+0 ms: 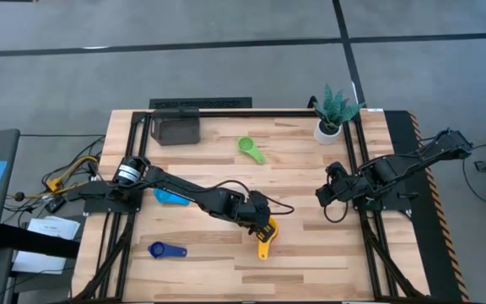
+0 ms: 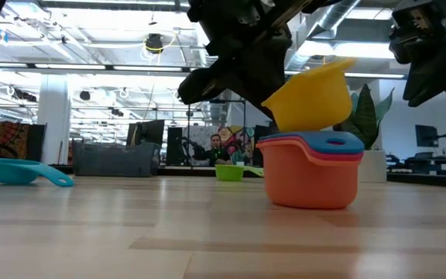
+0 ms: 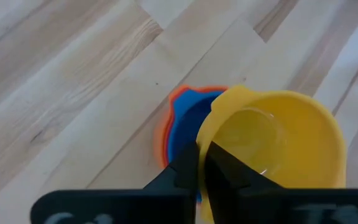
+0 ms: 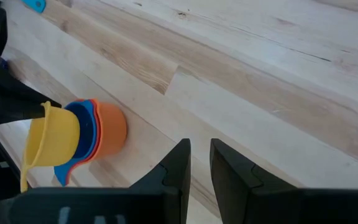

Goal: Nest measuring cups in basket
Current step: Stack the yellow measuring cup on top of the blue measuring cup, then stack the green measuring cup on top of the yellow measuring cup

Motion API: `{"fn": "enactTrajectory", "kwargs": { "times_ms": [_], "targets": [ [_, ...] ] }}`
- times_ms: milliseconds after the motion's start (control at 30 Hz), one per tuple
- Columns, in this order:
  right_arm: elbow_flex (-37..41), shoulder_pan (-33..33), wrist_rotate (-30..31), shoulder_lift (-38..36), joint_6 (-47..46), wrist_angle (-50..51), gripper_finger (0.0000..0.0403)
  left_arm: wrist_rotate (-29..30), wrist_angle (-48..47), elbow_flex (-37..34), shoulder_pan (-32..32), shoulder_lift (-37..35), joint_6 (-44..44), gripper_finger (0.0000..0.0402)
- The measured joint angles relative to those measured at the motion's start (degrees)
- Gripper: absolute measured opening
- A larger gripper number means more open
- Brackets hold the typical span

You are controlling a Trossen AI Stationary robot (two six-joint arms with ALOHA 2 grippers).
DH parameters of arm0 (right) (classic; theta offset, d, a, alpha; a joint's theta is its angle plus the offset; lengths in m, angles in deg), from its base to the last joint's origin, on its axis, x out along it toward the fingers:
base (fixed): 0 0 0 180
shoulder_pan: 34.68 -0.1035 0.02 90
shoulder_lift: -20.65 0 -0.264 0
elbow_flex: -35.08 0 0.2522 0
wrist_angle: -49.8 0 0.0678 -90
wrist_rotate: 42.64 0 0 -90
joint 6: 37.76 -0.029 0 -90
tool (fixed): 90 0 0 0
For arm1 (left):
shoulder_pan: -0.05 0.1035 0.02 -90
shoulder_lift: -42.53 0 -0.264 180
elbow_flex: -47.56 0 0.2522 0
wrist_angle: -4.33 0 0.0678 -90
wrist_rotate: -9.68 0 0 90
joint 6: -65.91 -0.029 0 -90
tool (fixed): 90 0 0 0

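Observation:
My left gripper [image 3: 202, 163] is shut on the yellow cup [image 2: 312, 97], which hangs tilted just above a stack [image 2: 312, 170] of orange, red and blue cups standing on the table near its middle. The stack [image 4: 98, 134] also shows in the right wrist view. The green cup [image 1: 250, 149] lies toward the far edge, the light blue cup [image 1: 171, 197] and the dark blue cup [image 1: 165, 249] to the left. The dark grey basket [image 1: 175, 127] stands at the far left corner. My right gripper [image 4: 197, 152] waits slightly open, right of the stack. My left gripper pinches the yellow cup's side wall at the rim [image 3: 204, 140], with one finger [image 3: 235, 177] inside the bowl and one finger [image 3: 185, 177] outside. The fingers slant down from the table's left. The cup is lifted clear and tilted, its handle [image 1: 264, 249] pointing toward the near edge.
A white pot with a green plant [image 1: 334, 114] stands at the far right corner. Black frame rails [image 1: 361, 169] run along the table's sides. Bare wood lies between the stack and the right arm and along the near edge.

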State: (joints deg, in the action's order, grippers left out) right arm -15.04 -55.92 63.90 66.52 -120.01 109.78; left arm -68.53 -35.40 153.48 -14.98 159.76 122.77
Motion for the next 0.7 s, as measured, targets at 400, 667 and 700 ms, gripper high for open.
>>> {"fn": "enactTrajectory", "kwargs": {
  "times_ms": [400, 667, 700],
  "targets": [
    [0.0, 0.0, 0.02, 0.0, 1.15, 0.02, 0.0085, -1.74, -0.55, 0.0, 0.0, 0.0, 0.74, 0.0076],
    [0.0, 0.0, 0.11, 0.0, 1.72, 0.02, 0.0085, -2.46, -4.98, 0.0, 0.0, 0.0, 0.78, 0.0079],
    [0.0, 0.0, 0.11, 0.0, 1.72, 0.02, 0.0085, -2.55, -5.32, 0.0, 0.0, 0.01, 0.72, 0.0079]
  ]
}}
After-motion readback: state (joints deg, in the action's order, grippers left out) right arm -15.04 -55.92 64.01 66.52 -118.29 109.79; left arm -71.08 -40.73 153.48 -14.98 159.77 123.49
